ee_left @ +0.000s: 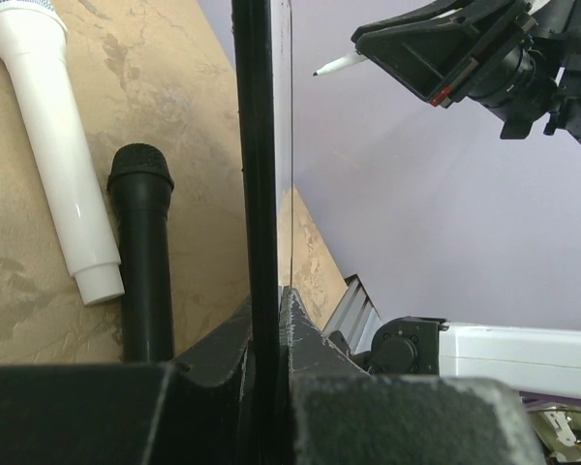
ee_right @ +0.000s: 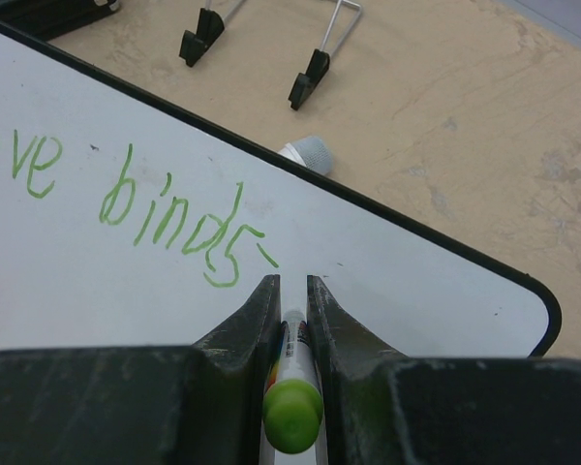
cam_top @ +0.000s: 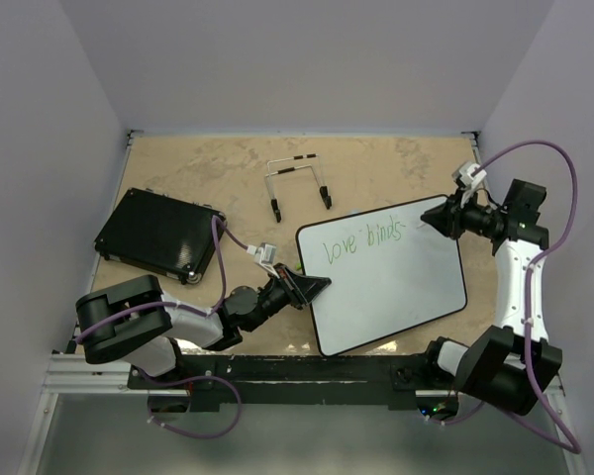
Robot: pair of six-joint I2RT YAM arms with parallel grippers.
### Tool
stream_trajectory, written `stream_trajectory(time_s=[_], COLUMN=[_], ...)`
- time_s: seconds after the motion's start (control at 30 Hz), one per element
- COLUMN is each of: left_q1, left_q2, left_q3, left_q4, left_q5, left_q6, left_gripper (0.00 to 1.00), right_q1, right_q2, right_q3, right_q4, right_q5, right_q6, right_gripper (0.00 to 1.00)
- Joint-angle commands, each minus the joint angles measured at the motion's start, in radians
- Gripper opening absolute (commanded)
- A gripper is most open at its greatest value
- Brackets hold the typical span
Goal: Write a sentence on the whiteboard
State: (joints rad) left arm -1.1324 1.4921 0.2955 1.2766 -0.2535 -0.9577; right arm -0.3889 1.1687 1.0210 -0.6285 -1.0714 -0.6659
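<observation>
Plain pale lavender walls (cam_top: pixel 297 59) fill the top, left and right of the overhead view, enclosing a tan, mottled table (cam_top: pixel 396 168) under soft even light, with a silver metal rail (cam_top: pixel 54 381) at lower left.

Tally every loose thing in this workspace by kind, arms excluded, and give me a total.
Whiteboard: 1
Green marker: 1
Microphones: 2, the white microphone and the black microphone
Wire stand: 1
Black pad: 1
Total: 6
</observation>
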Motion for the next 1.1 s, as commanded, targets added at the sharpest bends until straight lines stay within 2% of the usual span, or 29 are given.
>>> stream_trajectory(time_s=[0.0,0.57,1.07], left_q1=[0.011,0.011,0.011], left_q2=[-0.001,0.013,0.016], left_q3=[0.005,0.008,0.007], left_q4=[0.095,0.104,0.11], left_q5=[0.003,0.011,0.011], left_q6=[0.091,0.086,0.085], left_gripper=[0.0,0.0,0.0], right_q1=[-0.004,0.035,0.064], right_q2=[0.008,0.023,0.052], right_q3=[0.036,-0.016,-0.032], right_q4=[-0.002,0.251,0.23], right_q5=[-0.053,-0.033,0.027], right_q6=[-0.035,0.183,0.172], right_gripper=[0.0,0.0,0.0])
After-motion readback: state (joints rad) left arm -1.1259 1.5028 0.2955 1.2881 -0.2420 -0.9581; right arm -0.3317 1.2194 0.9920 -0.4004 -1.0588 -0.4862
